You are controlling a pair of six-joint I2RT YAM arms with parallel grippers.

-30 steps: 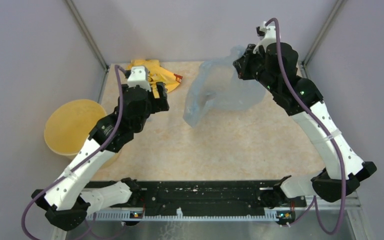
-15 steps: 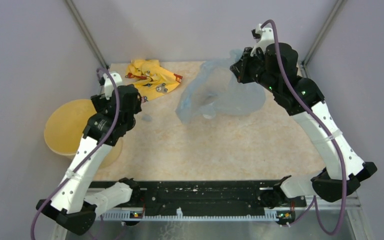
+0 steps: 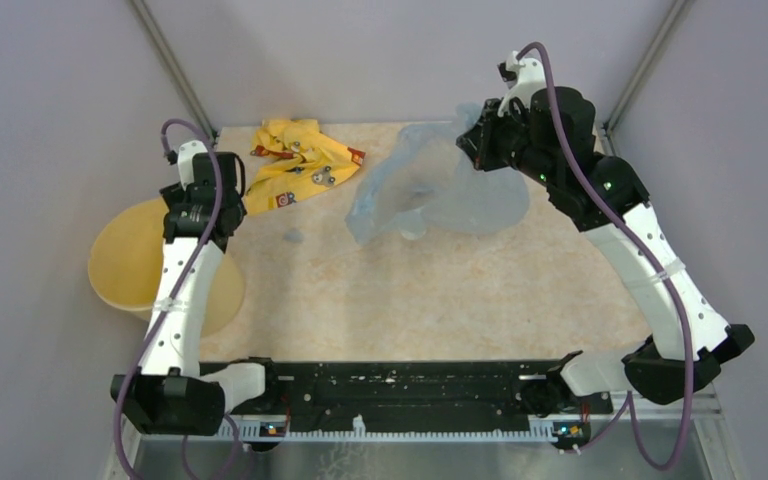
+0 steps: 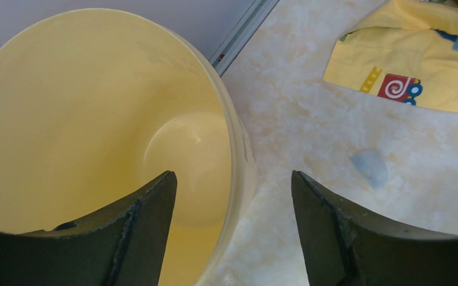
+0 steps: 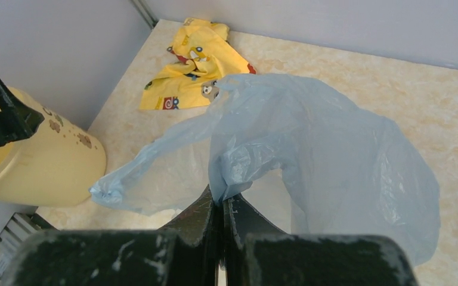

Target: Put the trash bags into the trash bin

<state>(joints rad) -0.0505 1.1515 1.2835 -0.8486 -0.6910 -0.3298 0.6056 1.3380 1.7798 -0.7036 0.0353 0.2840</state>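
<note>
pale marbled table between grey walls. at the near left, the trash bin, a pale yellow bucket, stands upright at the table's left edge with its mouth facing up. the left gripper hangs above its rim, jaws spread wide with nothing between them, one finger over the bin's inside and the other over the tabletop. just past it a small blue scrap lies on the table, and beyond that a yellow cloth is crumpled near the far left corner. farther right, the right gripper is pinched tight on a fold of the trash bag, which billows out from it, one long tail trailing toward the bin. whether its lower edge touches the table cannot be told.
</note>
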